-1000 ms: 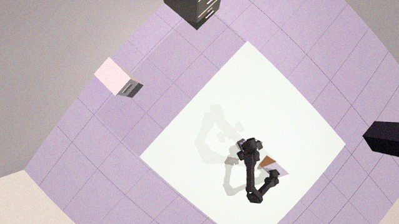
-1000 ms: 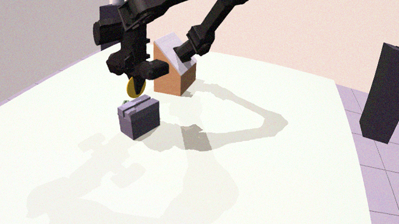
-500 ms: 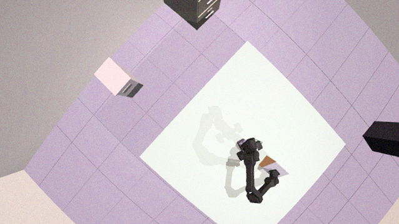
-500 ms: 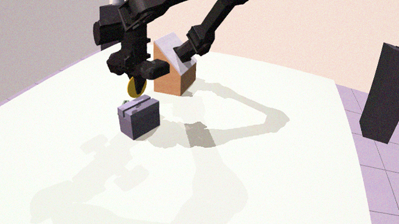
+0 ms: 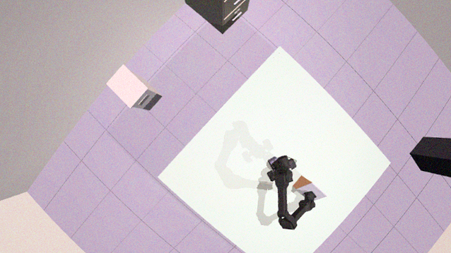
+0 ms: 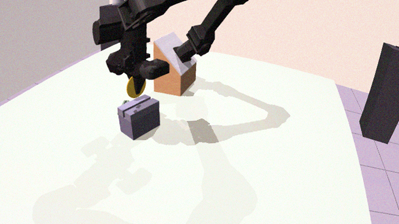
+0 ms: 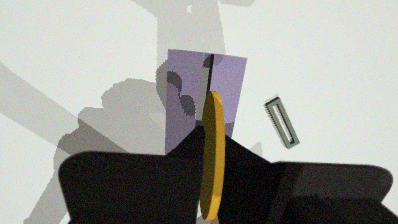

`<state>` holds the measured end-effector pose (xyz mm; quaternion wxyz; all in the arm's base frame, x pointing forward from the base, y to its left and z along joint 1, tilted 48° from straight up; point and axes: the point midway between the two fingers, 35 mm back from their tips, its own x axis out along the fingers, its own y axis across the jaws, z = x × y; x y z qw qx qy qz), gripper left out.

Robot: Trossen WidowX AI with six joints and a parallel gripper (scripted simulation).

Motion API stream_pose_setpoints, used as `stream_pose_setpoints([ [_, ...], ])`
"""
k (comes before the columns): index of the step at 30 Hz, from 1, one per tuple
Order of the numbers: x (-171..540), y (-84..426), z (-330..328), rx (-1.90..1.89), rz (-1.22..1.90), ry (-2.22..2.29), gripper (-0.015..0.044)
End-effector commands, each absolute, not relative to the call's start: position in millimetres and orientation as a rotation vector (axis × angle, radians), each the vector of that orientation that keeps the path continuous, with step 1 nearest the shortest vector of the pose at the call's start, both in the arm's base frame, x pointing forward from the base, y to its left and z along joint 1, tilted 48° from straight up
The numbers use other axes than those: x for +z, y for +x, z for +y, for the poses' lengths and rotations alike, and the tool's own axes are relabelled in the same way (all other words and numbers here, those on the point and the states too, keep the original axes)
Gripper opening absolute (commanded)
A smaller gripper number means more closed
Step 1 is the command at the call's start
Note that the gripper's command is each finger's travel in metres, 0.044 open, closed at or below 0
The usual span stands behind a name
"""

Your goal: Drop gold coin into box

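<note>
Jaws (image 6: 137, 91) clamp the gold coin (image 6: 131, 86) (image 7: 215, 150) upright above the grey box (image 6: 140, 122) (image 7: 232, 85), near the desk's (image 5: 311, 107) (image 6: 274, 174) (image 7: 340, 50) middle, apparently to suit the narrow slot (image 6: 133, 107) (image 7: 210, 75).

slotted box (image 5: 272, 161) (image 6: 144, 121) (image 7: 232, 85) stands below — holder (image 6: 125, 102) (image 7: 290, 131) just beside.

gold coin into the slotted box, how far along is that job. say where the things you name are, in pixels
Done: the shallow green holder (image 7: 282, 122) stands without its coin. In hand: the black gripper (image 6: 137, 91) (image 7: 204, 132) grips the thin gold coin (image 6: 131, 87) (image 7: 216, 150) on edge, above the grey-purple slotted box (image 6: 146, 121) (image 7: 182, 135). Left: likely final alignment, then lowering and release through the slot.
</note>
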<state>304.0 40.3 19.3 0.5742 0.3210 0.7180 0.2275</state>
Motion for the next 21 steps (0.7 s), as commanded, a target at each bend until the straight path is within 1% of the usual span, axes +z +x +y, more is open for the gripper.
stream_pose_setpoints([
  [1, 18.4, 302.6, 40.7, 0.526, 1.685, 0.762, 0.0000],
  [21, 15.3, 301.4, 44.5, 0.525, 1.687, 0.760, 0.0000],
])
